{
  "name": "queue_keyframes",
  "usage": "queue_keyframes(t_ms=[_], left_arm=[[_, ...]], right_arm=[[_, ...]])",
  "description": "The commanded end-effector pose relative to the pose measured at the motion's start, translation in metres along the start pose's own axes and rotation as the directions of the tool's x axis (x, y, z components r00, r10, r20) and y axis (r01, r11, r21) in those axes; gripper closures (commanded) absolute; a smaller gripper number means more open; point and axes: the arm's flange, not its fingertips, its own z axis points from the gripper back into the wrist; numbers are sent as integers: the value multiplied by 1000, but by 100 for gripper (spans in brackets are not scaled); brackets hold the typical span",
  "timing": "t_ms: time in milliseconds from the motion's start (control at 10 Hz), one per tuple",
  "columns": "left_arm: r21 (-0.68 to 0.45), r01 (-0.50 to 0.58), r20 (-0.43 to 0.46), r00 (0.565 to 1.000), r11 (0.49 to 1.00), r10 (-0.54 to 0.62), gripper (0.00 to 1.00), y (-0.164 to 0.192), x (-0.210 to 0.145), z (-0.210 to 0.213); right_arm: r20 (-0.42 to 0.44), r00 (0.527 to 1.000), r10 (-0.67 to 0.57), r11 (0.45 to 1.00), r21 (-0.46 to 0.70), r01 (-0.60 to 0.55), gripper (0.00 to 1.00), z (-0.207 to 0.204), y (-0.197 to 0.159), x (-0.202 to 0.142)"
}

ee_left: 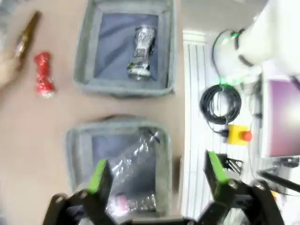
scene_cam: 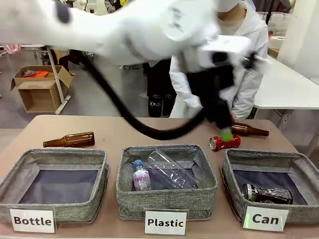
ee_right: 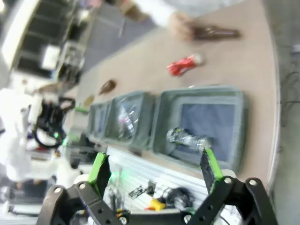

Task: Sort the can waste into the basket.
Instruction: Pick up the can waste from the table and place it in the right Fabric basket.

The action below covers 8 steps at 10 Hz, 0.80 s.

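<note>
- Checking the left hand (ee_left: 157,173) first: green fingers wide apart, nothing between them, hanging above the baskets (arm stretched across from the left side in the front view).
- Same story with the right hand (ee_right: 154,168): fingers spread, nothing gripped, off past the worktop (scene_cam: 109,132) edge and facing back at the baskets.
- Spotted the black-and-silver can (scene_cam: 266,194) lying on its side inside the Can basket (scene_cam: 259,155), down near the front right corner, looking pretty crumpled.
- Found the red can (scene_cam: 224,143) lying on the worktop outside that basket, just behind its far left corner.
- Got the Plastic basket (scene_cam: 167,149) in the middle with clear bottles (scene_cam: 164,172) in it, and the Bottle basket (scene_cam: 55,154) at the left end.
- Noticed a brown bottle (scene_cam: 70,140) lying behind the Bottle basket.
- Also a second brown bottle (scene_cam: 249,130) just behind the red can, with the person's hand (ee_right: 180,26) resting on one end of it in the right wrist view.
</note>
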Motion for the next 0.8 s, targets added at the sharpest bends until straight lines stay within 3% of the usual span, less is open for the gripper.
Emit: queue_keyframes(t_ms=[0, 100, 300, 400, 500, 600, 700], left_arm=[[-32, -134, 137, 981, 990, 137, 0, -10, -109, 56], [-45, -224, 218, 949, 974, 228, 0, 1, -157, 78], [-164, -384, 421, 806, 909, 416, 0, 18, -271, 123], [-230, -481, 516, 677, 846, 525, 0, 27, -331, 141], [-359, -492, 611, 518, 793, 598, 0, 36, -397, 145], [-431, -537, 689, 323, 725, 649, 0, 29, -465, 146], [-526, -528, 719, 142, 666, 680, 0, 23, -530, 140]], right_arm=[[-217, 976, -18, 993, 112, 43, 0, -59, 18, 23], [-295, 955, -20, 989, 134, 62, 0, -99, 27, 28], [-421, 907, -18, 967, 223, 122, 0, -177, 44, 33], [-501, 865, -18, 928, 314, 202, 0, -204, 51, 35], [-523, 852, -13, 903, 360, 235, 0, -218, 48, 45], [-547, 836, -37, 872, 392, 295, 0, -219, 45, 48], [-518, 852, -81, 863, 391, 320, 0, -211, 33, 57]])
